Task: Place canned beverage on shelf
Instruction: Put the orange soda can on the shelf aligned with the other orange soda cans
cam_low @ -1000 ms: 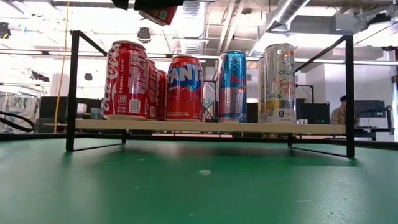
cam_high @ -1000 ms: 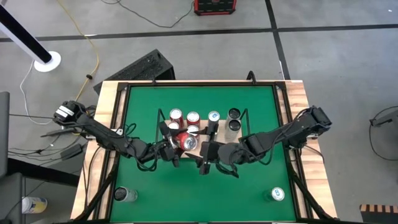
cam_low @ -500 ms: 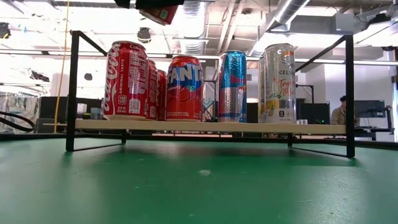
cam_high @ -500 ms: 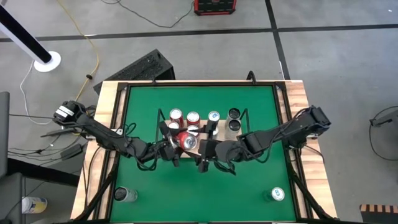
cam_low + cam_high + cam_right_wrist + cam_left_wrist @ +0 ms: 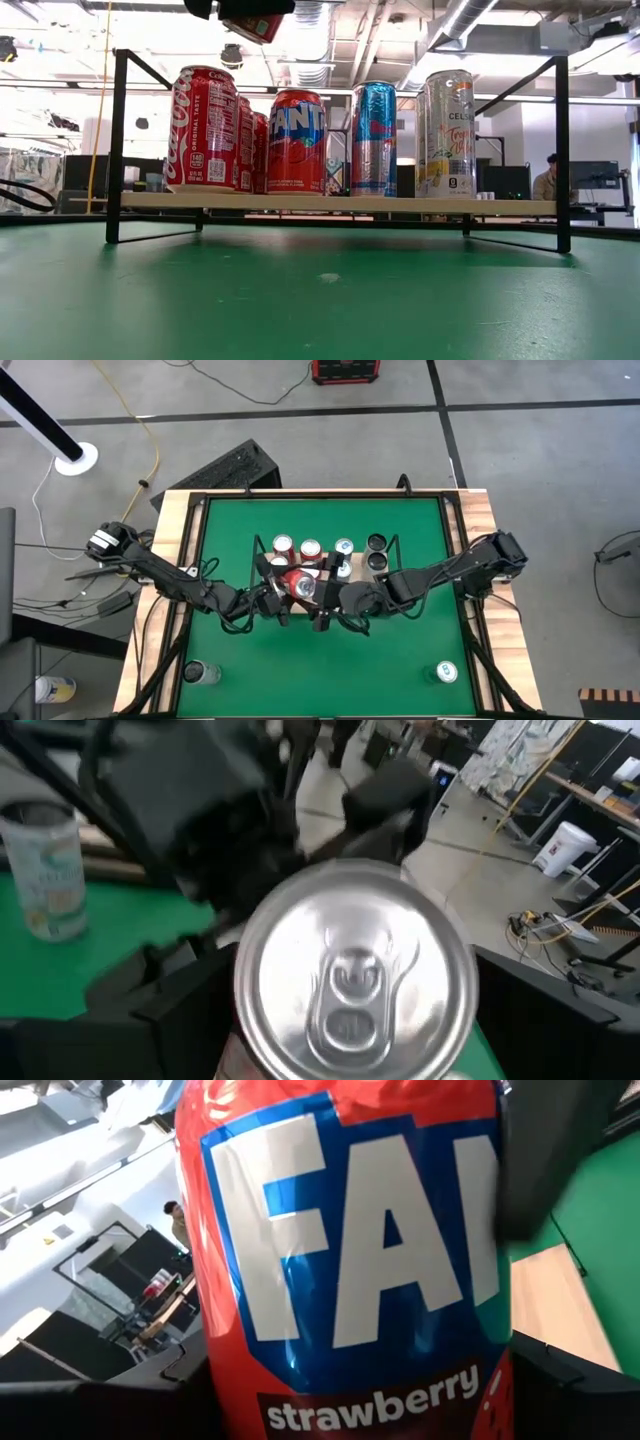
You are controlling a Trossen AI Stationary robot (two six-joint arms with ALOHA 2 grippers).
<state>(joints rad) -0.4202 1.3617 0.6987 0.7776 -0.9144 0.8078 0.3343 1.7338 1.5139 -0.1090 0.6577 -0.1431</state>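
While the left pincer (image 5: 283, 592) grips the red can (image 5: 302, 587), the right pincer (image 5: 322, 597) gapes beside it.

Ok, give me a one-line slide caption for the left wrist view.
Left gripper holds a red strawberry Fanta can close to the lens, with a corner of the shelf beyond.

Floor: grey concrete (image 5: 520, 470), dark seams, a yellow cable (image 5: 128, 405).
Ceiling: exposed ducts (image 5: 330, 40), strip lights (image 5: 465, 15).
Furniture: desks and monitors (image 5: 595, 178) beyond.
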